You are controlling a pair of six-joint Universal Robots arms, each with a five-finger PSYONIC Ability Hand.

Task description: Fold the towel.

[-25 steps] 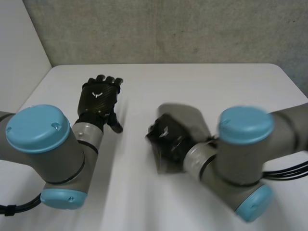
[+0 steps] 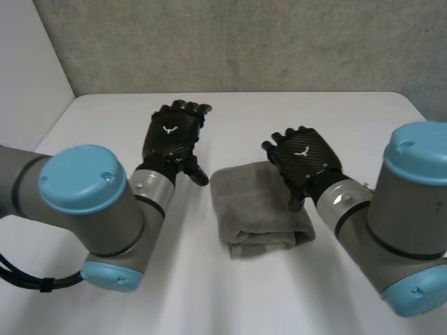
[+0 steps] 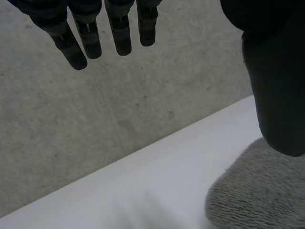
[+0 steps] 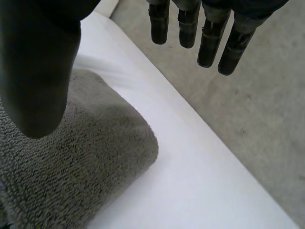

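From my station I see the towel (image 2: 257,204) lying flat about midway between the tabletop's (image 2: 293,115) left and right edges, well clear of its far edge. It is grey and folded into a compact, thick rectangle. On the side nearest the robot, the stacked layers show as a rolled, doubled edge. The top face looks smooth, with a few soft creases. In the right wrist view its looped terry pile is plain to see, and the corner toward the far edge is rounded and plump rather than sharp.

My left hand (image 2: 172,138) hangs over bare tabletop just beside the towel's left edge, not touching the cloth. In its own wrist view the fingers (image 3: 80,42) are straight and slightly spread. The thumb (image 3: 275,90) stands apart from them with nothing between, and a rounded corner of the towel lies below the thumb.

My right hand (image 2: 303,159) is at the towel's right edge, palm down. Its fingers (image 4: 210,39) reach out straight and loose toward the tabletop's far edge, and they hold nothing. Its thumb (image 4: 39,71) points down over the cloth, but I cannot tell whether the tip touches it.

Beyond the far edge stands a grey concrete wall (image 2: 230,42).
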